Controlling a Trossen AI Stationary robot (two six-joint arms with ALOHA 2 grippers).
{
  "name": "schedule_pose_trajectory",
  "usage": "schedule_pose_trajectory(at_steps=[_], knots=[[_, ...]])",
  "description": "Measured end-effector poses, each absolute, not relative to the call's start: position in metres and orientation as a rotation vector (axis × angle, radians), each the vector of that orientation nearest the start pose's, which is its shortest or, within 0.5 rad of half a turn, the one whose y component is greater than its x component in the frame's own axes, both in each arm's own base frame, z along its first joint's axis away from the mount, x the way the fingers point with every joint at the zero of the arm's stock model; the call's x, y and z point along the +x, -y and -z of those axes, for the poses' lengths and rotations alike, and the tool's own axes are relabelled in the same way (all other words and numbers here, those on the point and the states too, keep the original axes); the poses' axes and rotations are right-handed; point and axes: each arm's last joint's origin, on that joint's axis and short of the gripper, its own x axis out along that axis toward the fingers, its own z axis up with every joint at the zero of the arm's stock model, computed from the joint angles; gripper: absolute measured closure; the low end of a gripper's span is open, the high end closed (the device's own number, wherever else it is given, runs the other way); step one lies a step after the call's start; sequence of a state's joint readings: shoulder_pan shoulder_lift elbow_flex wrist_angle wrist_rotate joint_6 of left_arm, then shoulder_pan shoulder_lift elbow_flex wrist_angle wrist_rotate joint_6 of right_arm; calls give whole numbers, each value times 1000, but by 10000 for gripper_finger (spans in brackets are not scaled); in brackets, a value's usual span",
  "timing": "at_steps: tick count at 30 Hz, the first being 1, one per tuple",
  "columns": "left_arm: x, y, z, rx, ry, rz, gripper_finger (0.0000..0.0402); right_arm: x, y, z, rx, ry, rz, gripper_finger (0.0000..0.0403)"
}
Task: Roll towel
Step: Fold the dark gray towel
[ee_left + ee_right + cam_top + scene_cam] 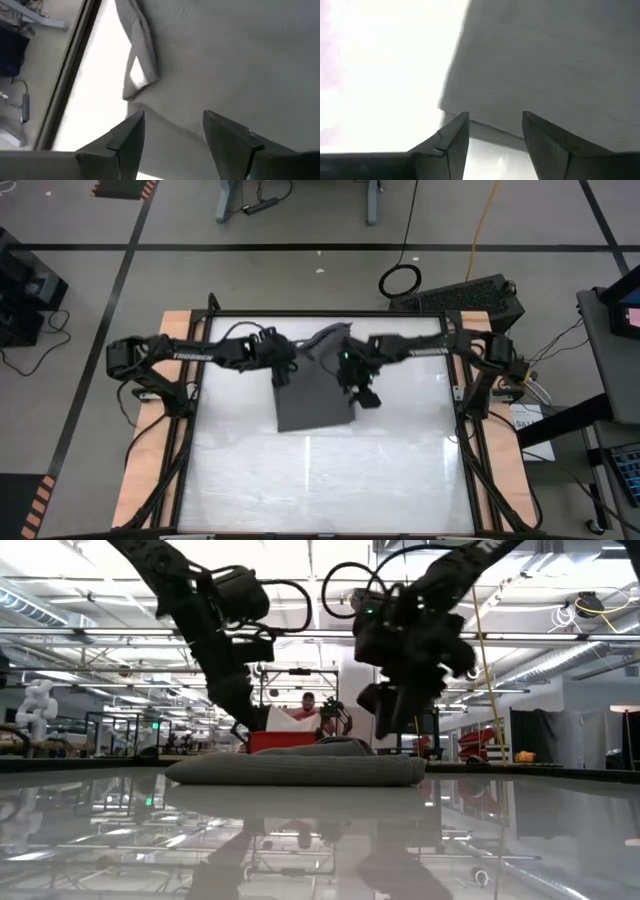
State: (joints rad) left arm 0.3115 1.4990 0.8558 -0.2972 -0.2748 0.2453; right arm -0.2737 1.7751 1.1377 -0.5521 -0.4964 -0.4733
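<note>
A soft, ribbed charcoal towel (312,398) lies folded near the glossy white worktop's (330,480) far edge; the left claw (281,377) and right claw (367,397) hover over it, fingers apart.

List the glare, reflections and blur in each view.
High view: pale ceiling-light streaks on the table below the towel. Low view: the glossy tabletop mirrors arms and room; the right claw is motion-smeared. Left wrist view: soft focus, bright table beside the towel's folded edge. Right wrist view: the table is blown out white.

Bright overhead strip lights glare off the glossy counter (120,830); both wrist views look soft, perhaps motion-blurred, with washed-out whites.
</note>
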Motion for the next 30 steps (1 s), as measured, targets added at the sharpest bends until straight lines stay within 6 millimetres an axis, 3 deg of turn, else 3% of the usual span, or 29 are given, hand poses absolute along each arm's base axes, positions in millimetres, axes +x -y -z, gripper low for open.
schedule_pose_trajectory(at_steps=[7,16,26,30], knots=[[281,-114,-183,375,-989,-281,195,324,57,-150,-19,-943,-369,243],[295,-135,-147,358,-1076,-292,195,326,51,-149,7,-917,-366,230],[303,-149,-155,375,-1024,-337,195,330,39,-150,-15,-899,-397,227],[303,-155,-146,343,-1045,-305,195,330,38,-150,-10,-894,-394,227]])
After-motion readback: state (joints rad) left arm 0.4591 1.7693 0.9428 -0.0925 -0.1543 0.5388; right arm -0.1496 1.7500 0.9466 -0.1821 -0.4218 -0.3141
